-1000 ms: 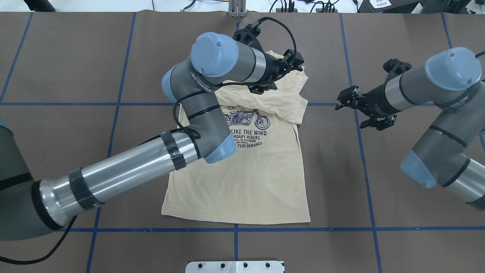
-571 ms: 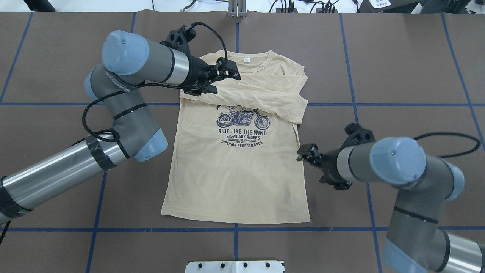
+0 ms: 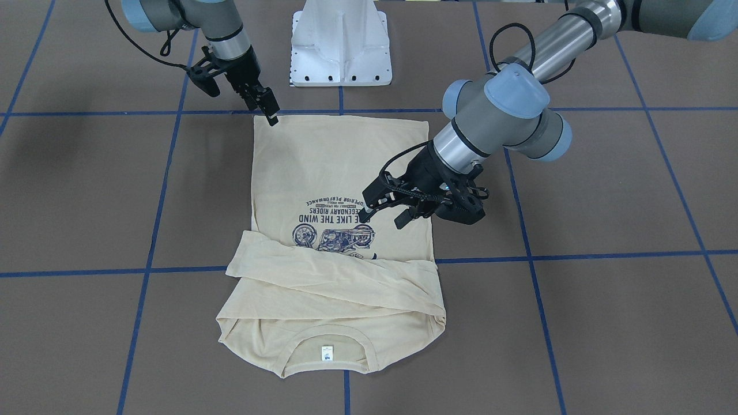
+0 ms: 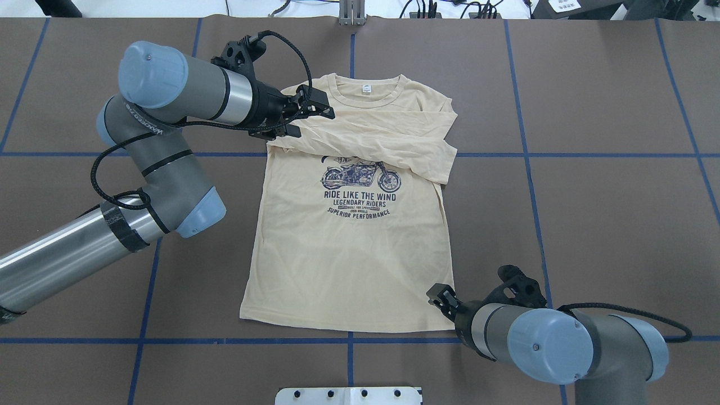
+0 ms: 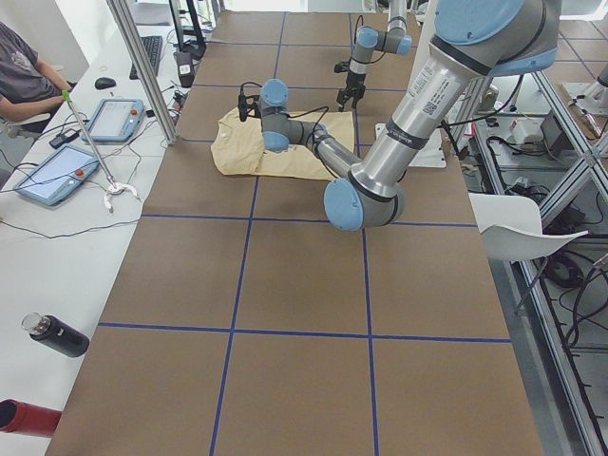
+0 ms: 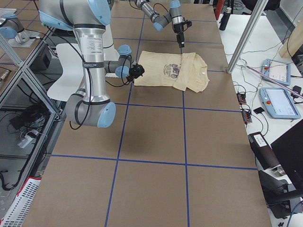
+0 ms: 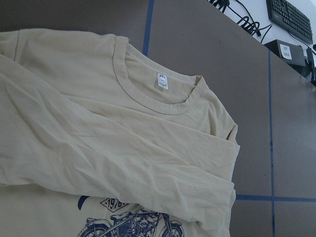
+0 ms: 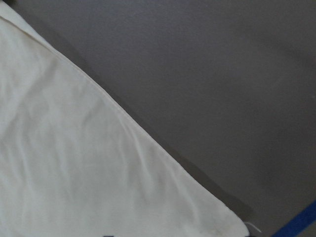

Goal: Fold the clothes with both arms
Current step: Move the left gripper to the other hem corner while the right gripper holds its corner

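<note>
The pale yellow-beige T-shirt (image 4: 349,253) lies flat, print up, with both long sleeves folded across the chest and the neck label (image 4: 366,88) at the far end. My left gripper (image 4: 308,119) hovers open over the shirt's left shoulder, holding nothing; the front-facing view shows the left gripper (image 3: 385,217) raised above the cloth. My right gripper (image 4: 440,297) is low at the near right hem corner, also seen as the right gripper (image 3: 270,115) with its tips at that corner. It looks open, partly hidden by its wrist. The right wrist view shows only the hem edge (image 8: 74,173) and table.
The white pedestal base (image 3: 340,40) stands at the table's near edge behind the hem. Blue tape lines (image 4: 349,340) cross the brown table. A person (image 5: 24,76) sits at a side desk with tablets (image 5: 52,176); a dark bottle (image 5: 57,334) lies there.
My left gripper has drawn back from the shirt's right shoulder to its left shoulder. My right arm has swung from the far right down to the near right hem corner.
</note>
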`<state>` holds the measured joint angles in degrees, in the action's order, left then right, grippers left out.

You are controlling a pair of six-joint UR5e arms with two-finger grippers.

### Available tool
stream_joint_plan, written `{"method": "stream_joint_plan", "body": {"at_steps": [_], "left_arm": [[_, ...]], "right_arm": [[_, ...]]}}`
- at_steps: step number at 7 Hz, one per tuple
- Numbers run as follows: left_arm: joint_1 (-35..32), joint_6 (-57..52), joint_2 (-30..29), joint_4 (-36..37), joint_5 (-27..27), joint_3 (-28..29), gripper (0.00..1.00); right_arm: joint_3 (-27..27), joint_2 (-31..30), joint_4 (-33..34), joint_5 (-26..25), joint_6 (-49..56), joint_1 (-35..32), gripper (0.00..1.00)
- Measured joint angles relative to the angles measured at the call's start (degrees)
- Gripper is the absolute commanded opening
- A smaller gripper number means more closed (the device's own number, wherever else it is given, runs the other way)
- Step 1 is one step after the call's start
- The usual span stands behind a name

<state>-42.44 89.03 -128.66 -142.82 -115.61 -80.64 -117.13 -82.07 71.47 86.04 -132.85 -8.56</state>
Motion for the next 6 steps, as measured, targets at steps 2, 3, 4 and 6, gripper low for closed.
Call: {"method": "stream_joint_plan", "body": {"at_steps": [2,3,4,6], "left_arm": [[0.0,0.0,0.1,0.0,0.1,0.0,0.9],[0.0,0.0,0.1,0.0,0.1,0.0,0.9],[0.1,0.0,0.0,0.0,0.1,0.0,0.9],[0.1,-0.1,0.0,-0.1,0.2,0.0,0.9]], "right_arm": [[-0.2,-0.9,1.0,-0.7,-3.1,0.8,0.85],[0.0,-1.3,1.1,-0.7,-3.5,1.0,0.85],[0.1,-1.5,1.1,-0.7,-3.6,1.1,0.84],[0.3,-1.5,1.1,-0.3,-3.6,1.2,0.83]]}}
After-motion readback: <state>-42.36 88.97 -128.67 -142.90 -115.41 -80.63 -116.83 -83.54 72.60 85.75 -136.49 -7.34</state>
